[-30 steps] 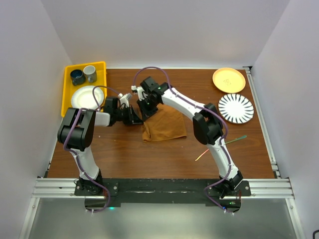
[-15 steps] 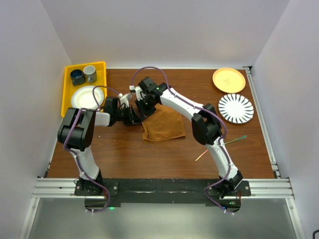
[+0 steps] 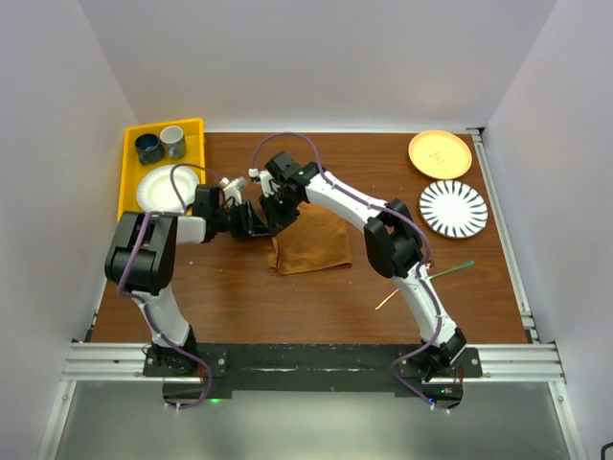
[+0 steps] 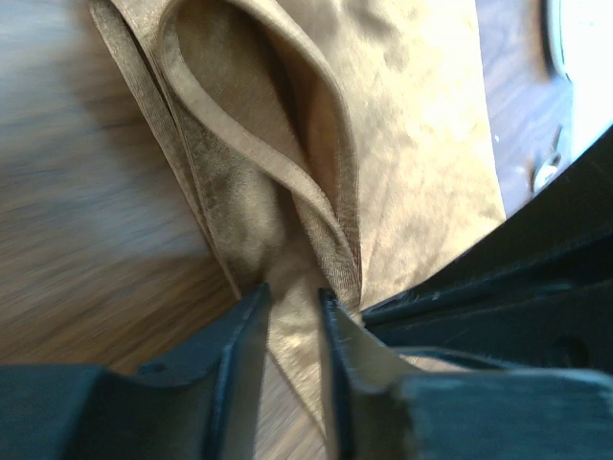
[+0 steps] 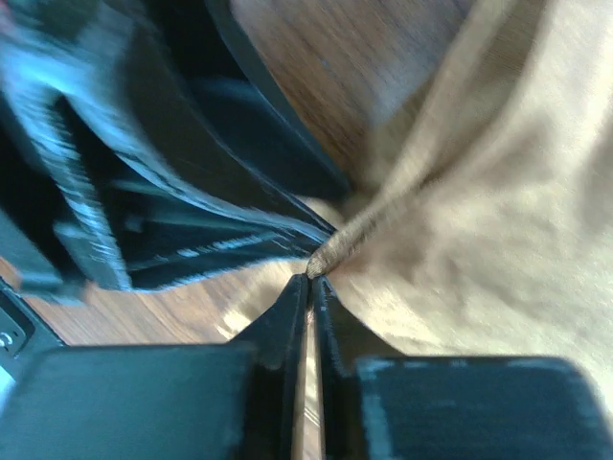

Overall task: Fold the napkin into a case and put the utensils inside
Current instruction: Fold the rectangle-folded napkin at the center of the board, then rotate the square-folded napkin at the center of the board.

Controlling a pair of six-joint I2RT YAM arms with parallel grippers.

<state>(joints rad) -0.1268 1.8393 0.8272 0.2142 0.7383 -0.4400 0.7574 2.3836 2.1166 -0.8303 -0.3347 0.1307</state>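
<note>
Napkin: folded, partly raised.
Left gripper: narrow gap, cloth between (at Napkin's far-left corner).
Right gripper: almost closed, tips touching Napkin hem.
Utensils: right of Napkin.

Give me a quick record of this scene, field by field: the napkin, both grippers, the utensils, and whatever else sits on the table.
napkin: rust-brown, partly folded, mid-table
left gripper: open, cloth in the gap
right gripper: shut on the napkin's edge
utensils: two thin pieces on the table, right of the napkin, not inside it
yellow tray: far left, holding two cups and a white plate
orange plate, striped plate: far right
</note>
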